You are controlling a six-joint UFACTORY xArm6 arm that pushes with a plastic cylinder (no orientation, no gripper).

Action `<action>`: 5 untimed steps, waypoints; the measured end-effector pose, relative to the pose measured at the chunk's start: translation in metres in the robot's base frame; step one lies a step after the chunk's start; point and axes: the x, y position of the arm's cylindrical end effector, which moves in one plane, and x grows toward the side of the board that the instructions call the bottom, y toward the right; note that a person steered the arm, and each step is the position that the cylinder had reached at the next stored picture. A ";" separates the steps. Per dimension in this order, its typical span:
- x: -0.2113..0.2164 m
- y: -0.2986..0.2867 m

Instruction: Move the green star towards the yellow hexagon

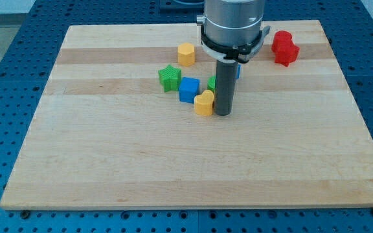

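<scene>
The green star (169,77) lies on the wooden board, left of centre near the view's top. The yellow hexagon (186,54) sits above and a little right of it, with a small gap between them. My tip (223,112) rests on the board right of the star, close beside a yellow heart-like block (204,103). A blue cube (188,89) lies between the star and my tip, touching or nearly touching the star. The rod hides most of a second green block (211,83) behind it.
A blue block (237,68) is mostly hidden behind the rod and arm flange. Red blocks (284,48) stand at the top right. The wooden board (109,162) is edged by a blue perforated table.
</scene>
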 end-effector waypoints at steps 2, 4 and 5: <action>0.030 0.000; 0.061 0.000; 0.061 0.000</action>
